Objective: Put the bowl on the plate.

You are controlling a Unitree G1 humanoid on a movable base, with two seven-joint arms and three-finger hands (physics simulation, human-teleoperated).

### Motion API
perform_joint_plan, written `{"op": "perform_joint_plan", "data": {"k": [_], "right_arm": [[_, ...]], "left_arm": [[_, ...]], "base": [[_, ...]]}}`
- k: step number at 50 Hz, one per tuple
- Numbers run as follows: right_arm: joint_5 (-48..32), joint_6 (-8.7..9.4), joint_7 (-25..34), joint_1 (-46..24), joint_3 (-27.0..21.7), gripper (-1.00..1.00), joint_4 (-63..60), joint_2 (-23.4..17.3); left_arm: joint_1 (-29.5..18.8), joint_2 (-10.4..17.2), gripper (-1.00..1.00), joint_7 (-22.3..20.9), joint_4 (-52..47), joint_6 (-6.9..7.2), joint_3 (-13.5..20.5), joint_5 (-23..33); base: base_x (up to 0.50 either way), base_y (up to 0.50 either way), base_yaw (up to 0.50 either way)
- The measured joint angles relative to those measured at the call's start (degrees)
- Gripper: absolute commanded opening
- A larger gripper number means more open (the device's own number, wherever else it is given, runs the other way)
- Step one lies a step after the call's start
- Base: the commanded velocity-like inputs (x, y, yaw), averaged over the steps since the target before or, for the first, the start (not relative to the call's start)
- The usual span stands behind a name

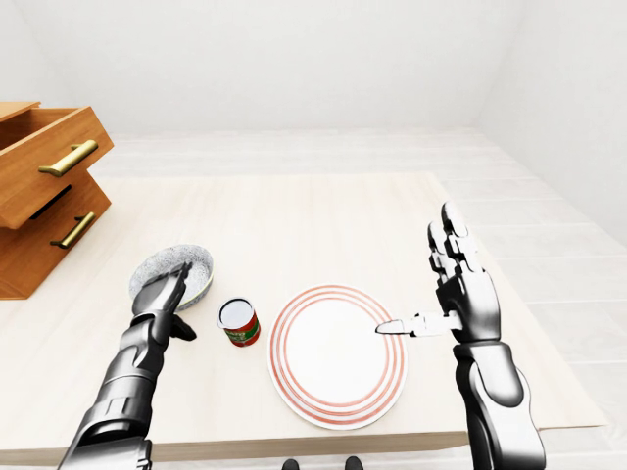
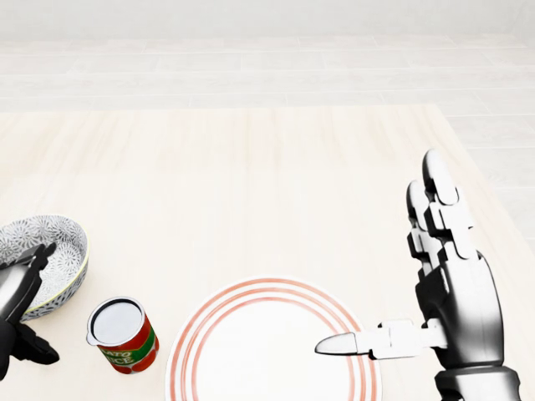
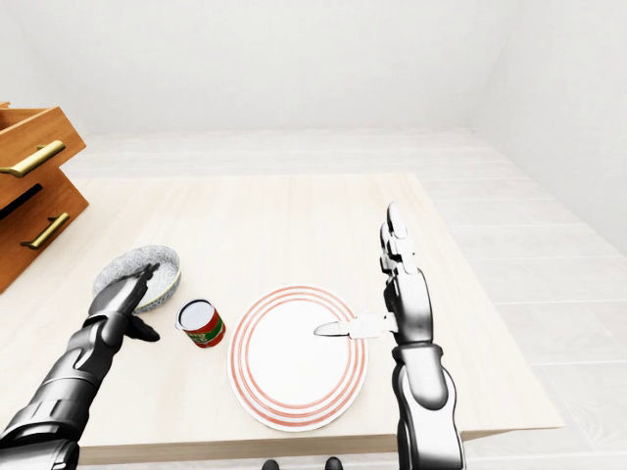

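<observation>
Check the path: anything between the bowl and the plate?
Yes. A red can stands upright on the table between the bowl and the plate, close to the plate's left rim in the left-eye view. A straight slide would likely hit it; lifting over should clear.
</observation>
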Motion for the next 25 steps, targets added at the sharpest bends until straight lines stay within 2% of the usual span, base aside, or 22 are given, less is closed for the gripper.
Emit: {"op": "perform_joint_plan", "data": {"k": [12,25], "right_arm": [[0.02,0.00,0.13,0.88,-0.06,1.00,-0.19,0.12],[-0.04,0.00,0.20,1.55,0.04,1.00,-1.00,0.22]], "left_arm": [[0.09,-0.01,0.11,-0.46,-0.05,0.00,0.00,-0.16],[-0.19,0.16,-0.25,-0.66,-1.10,0.00,0.59,-0.07]], "base": [[0.00,0.00,0.00],[0.00,0.00,0.00]]}}
